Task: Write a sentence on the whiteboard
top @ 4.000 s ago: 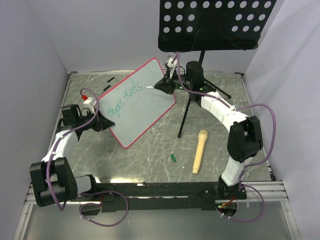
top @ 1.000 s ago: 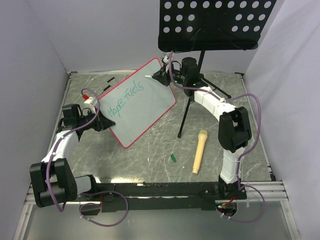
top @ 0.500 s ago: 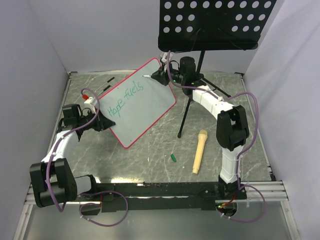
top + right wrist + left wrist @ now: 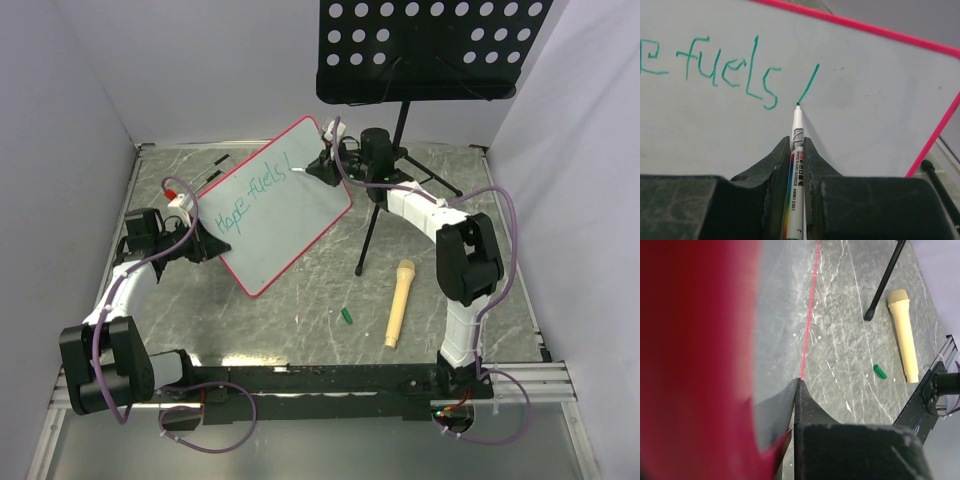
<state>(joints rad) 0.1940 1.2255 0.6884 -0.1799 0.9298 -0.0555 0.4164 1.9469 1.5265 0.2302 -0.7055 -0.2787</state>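
Note:
The whiteboard (image 4: 290,215), white with a pink-red frame, stands tilted on the table. My left gripper (image 4: 205,243) is shut on its lower left edge; in the left wrist view the red frame (image 4: 695,350) fills the left side, blurred. My right gripper (image 4: 322,166) is shut on a white marker (image 4: 796,150) whose green tip touches the whiteboard (image 4: 865,95). The sentence (image 4: 255,195) reads "Hope fuels" in teal-green; the right wrist view shows "fuels" (image 4: 727,70) and one slanted stroke (image 4: 808,82) after it, ending at the marker tip.
A black music stand (image 4: 425,45) rises at the back, its tripod legs (image 4: 375,235) just right of the board. A tan microphone (image 4: 399,302) and a green marker cap (image 4: 346,316) lie on the table. A black pen (image 4: 208,175) lies behind the board.
My right gripper moved up past the end of "fuels", then drew one new slanted stroke down the board. The left gripper and the board have not moved.

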